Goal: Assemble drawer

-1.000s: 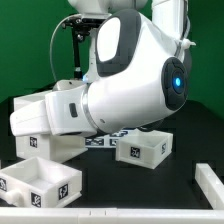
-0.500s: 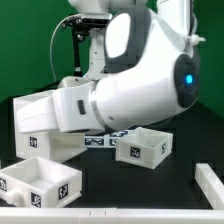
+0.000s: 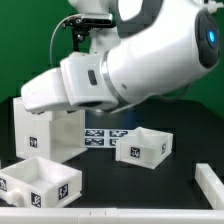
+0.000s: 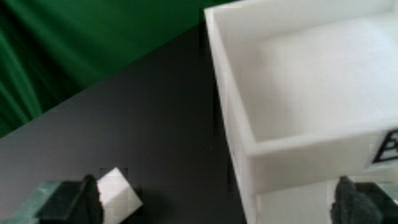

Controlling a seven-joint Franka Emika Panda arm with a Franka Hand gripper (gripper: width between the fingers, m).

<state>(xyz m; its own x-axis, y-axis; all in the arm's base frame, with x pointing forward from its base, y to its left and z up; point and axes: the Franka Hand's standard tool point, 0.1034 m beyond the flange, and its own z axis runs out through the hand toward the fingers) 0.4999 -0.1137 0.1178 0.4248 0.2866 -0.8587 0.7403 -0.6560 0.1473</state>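
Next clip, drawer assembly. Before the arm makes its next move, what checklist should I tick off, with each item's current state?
1. gripper open, nothing between the jaws: ok.
2. casing standing on the table: ok.
3. nearer tray open side up, outside the casing: ok.
4. farther tray open side up, outside the casing: ok.
5. Which piece the white part in the wrist view is: cannot tell.

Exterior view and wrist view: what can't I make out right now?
- Hand: exterior view, fingers mostly hidden.
- Casing: exterior view, top covered by the arm.
- White part: wrist view, cut off by edges; casing or tray unclear.
- Its tag: wrist view, cut by the edge, blurred.
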